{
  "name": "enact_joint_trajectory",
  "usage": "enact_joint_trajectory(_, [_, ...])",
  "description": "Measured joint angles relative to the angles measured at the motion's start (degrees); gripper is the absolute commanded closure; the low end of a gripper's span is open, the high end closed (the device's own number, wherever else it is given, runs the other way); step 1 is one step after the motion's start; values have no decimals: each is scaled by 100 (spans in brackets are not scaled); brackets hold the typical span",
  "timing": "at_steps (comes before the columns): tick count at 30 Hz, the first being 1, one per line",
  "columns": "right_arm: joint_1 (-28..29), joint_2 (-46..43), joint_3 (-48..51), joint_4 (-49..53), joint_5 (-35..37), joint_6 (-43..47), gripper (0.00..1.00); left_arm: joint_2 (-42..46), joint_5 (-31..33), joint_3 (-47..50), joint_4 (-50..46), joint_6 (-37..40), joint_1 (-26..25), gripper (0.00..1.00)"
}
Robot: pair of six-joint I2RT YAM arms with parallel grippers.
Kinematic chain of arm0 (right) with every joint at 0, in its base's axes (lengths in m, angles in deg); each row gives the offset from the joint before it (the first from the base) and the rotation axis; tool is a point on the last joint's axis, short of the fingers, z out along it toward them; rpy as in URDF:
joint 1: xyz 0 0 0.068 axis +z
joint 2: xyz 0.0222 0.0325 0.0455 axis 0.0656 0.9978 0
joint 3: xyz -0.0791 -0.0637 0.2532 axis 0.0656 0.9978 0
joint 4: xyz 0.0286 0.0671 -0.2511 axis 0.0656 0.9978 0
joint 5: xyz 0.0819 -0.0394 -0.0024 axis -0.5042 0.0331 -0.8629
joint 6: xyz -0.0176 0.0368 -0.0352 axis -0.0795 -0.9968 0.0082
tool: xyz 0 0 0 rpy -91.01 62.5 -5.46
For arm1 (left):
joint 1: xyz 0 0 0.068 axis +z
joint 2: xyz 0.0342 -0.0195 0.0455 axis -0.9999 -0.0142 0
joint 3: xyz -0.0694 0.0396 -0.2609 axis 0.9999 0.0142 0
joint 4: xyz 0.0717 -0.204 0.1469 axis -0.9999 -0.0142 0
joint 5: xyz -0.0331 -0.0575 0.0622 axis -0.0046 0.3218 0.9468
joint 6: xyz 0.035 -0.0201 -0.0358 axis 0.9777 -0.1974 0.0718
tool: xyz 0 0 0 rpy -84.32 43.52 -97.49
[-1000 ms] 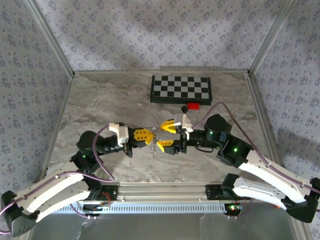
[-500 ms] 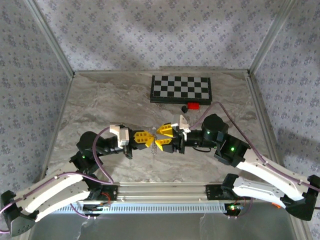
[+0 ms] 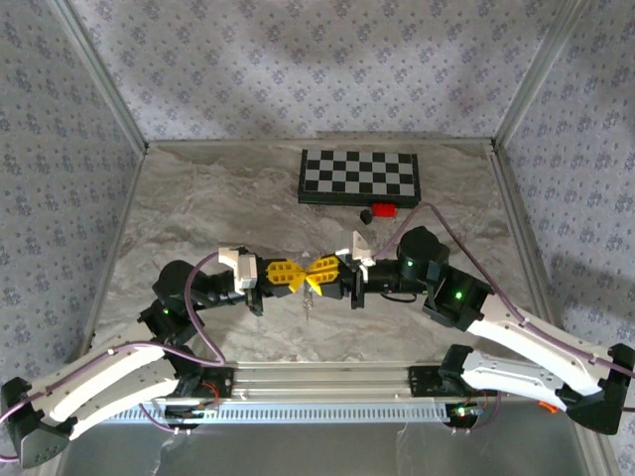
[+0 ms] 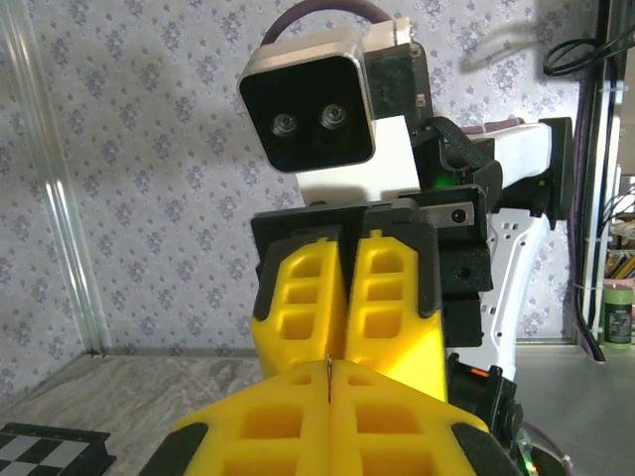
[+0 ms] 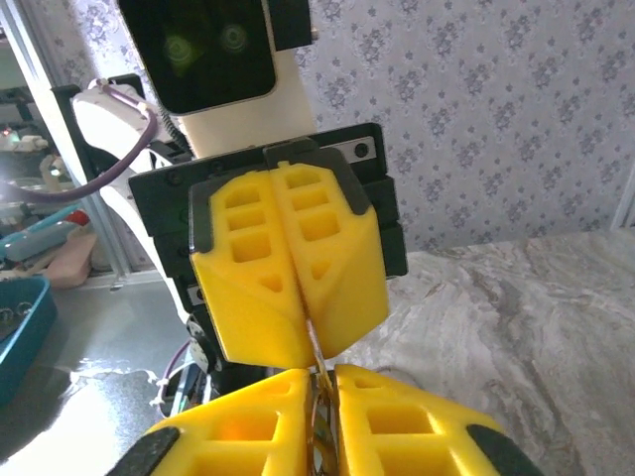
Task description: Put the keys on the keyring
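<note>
Both yellow-fingered grippers meet tip to tip above the middle of the table. My left gripper (image 3: pixel 300 275) (image 4: pixel 328 402) is shut on the keyring (image 3: pixel 308 296), a thin tan-silver strand. A sliver of the keyring (image 4: pixel 328 370) pokes out between its fingers. My right gripper (image 3: pixel 317 273) (image 5: pixel 327 421) faces it and is shut on the same keyring (image 5: pixel 316 347), which runs from the left fingers (image 5: pixel 248 288) into its own narrow gap. A short end dangles below the tips in the top view. The mint-green key is hidden.
A checkerboard (image 3: pixel 359 177) lies at the back of the table, with a small red block (image 3: pixel 384 209) and a black block (image 3: pixel 365 213) just in front of it. Patterned walls close in three sides. A blue bin (image 5: pixel 18 332) sits beyond the table's edge.
My right gripper has moved left toward the left gripper and closed from wide open onto the strand. The left gripper has stayed in place, still shut.
</note>
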Motion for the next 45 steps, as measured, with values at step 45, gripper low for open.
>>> enact_joint_trajectory(45, [960,1270,-2774,5132,2079,2041,100,-503,1130,-1585,-3982,1198,-789,77])
